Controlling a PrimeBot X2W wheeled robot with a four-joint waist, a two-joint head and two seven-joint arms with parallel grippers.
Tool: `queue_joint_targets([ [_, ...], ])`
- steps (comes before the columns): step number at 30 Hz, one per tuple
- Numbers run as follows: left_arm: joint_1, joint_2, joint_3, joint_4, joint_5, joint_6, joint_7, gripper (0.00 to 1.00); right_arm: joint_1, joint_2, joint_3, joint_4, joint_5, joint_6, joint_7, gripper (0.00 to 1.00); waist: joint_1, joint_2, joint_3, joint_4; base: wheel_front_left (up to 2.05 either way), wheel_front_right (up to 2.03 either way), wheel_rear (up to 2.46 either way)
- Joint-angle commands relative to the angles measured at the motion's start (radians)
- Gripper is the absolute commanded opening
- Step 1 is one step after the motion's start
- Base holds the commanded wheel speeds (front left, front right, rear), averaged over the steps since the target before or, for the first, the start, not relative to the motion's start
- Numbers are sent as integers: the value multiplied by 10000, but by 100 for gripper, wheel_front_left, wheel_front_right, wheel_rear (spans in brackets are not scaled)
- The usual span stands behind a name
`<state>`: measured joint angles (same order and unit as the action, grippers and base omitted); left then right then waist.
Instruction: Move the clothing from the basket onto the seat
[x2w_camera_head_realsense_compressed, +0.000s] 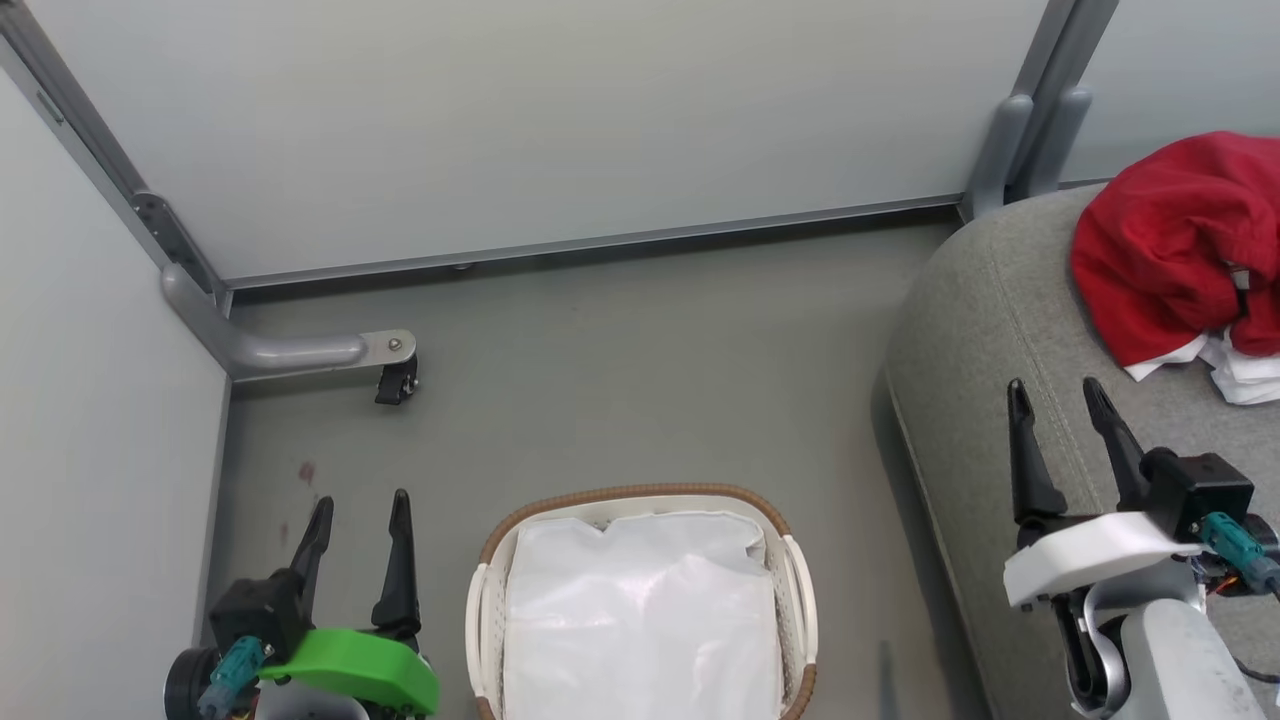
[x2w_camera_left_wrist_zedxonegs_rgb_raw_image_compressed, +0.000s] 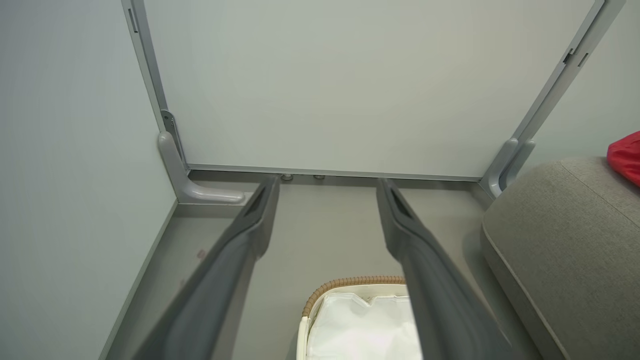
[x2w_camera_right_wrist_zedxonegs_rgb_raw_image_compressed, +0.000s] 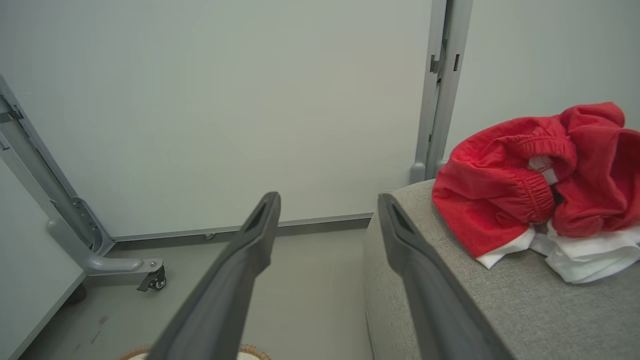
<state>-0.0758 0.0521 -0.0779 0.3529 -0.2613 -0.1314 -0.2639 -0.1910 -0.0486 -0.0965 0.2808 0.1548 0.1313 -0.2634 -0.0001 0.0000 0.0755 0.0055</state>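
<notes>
Your left gripper (x2w_camera_head_realsense_compressed: 362, 497) sits at the lower left of the head view. Its two dark fingers (x2w_camera_head_realsense_compressed: 400, 560) point up the picture, spread apart with nothing between them. Below them lies the green wrist cover (x2w_camera_head_realsense_compressed: 350, 675), with a teal connector (x2w_camera_head_realsense_compressed: 235, 670) at its left.

Your right gripper (x2w_camera_head_realsense_compressed: 1054, 384) sits at the lower right, higher in the picture. Its fingers are likewise parted and empty, leaning slightly left. Behind it are the white wrist cover (x2w_camera_head_realsense_compressed: 1090, 555) and the pale forearm (x2w_camera_head_realsense_compressed: 1180, 660), which runs off the bottom edge. In each wrist view, that arm's fingers rise in a wide V.
</notes>
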Motion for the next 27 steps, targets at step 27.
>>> queue_joint_targets([
  [27, 757, -12, 61, -55, -400, 139, -8, 100, 1063, -35, 698, -43, 361, -10, -20, 100, 1, 0, -646, -96, 0, 0, 0],
])
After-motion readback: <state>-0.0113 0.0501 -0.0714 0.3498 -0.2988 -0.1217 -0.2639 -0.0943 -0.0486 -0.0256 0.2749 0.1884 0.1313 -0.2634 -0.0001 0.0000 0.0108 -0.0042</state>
